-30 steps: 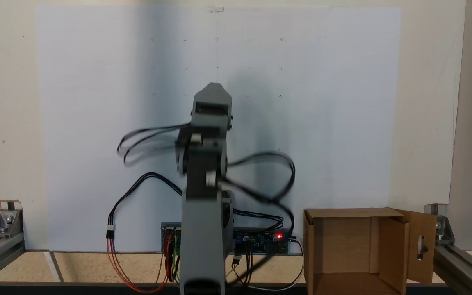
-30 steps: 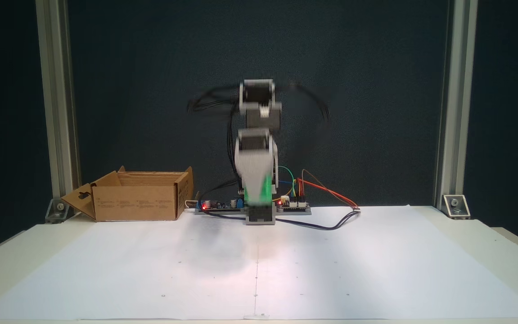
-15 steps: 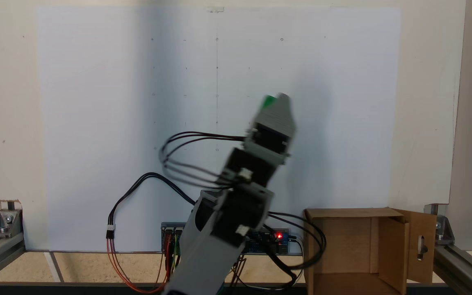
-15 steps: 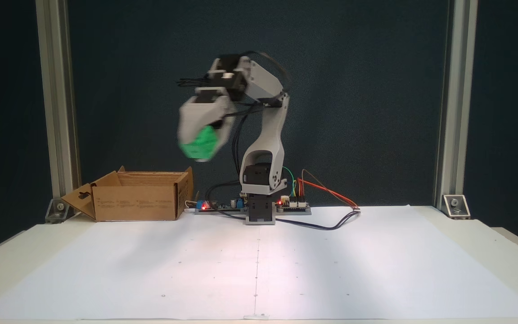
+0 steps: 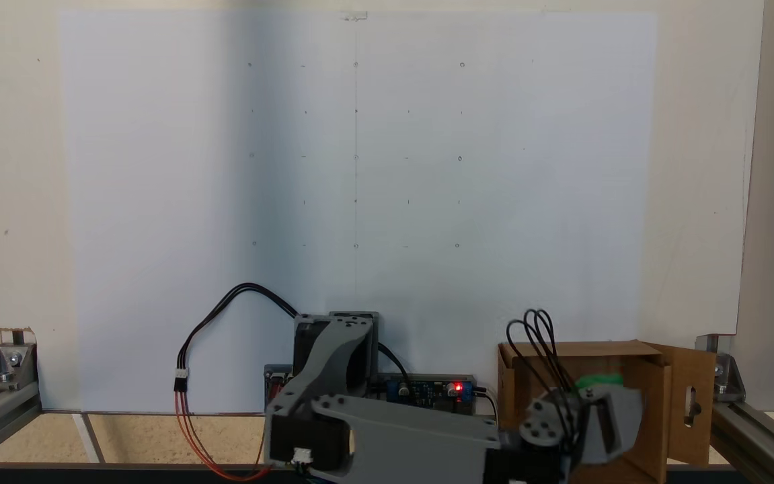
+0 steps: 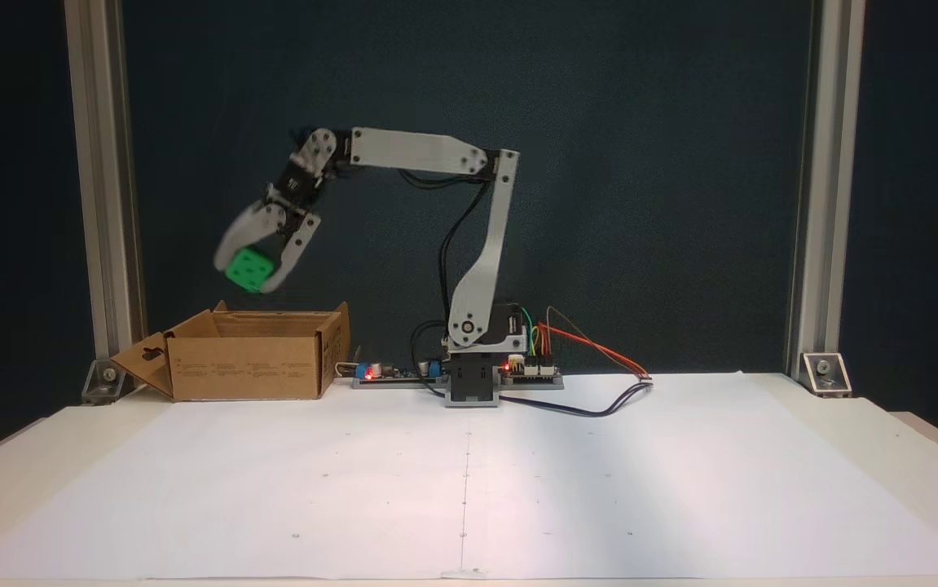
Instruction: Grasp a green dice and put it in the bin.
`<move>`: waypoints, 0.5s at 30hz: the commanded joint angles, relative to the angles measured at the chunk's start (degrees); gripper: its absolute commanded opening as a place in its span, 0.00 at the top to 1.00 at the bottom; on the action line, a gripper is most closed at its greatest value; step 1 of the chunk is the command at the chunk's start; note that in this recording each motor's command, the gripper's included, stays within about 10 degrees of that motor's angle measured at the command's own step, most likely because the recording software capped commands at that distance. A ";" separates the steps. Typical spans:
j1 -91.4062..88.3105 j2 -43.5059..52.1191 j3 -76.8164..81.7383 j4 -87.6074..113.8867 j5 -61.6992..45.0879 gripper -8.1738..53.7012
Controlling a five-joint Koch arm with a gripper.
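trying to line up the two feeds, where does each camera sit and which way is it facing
A fixed view: sits above, looks down on the white paper sheet; the arm reaches from the bottom edge over the bin, the green dice partly hidden.
A fixed view: sits low at the table's front, faces the arm's base and the dark backdrop; the gripper holds the dice above the bin.
Shared: arm, dice, bin, paper, circuit boards; the bin lies right from above, left from the front.

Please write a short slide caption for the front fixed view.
The gripper holds the green dice in the air above the open cardboard box.
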 commanded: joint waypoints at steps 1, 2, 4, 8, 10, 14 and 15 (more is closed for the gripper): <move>3.96 -2.20 -3.78 -2.37 -3.96 0.68; 5.62 -3.78 -3.78 -2.37 -4.31 0.68; 8.26 -6.59 -3.78 -2.29 -6.15 0.68; 9.32 -13.54 -3.78 -3.25 -8.09 0.68; 9.84 -15.21 -3.78 -4.66 -8.09 0.68; 10.72 -16.70 -3.78 -7.12 -7.91 0.44; 10.90 -17.05 -3.78 -7.03 -7.91 0.36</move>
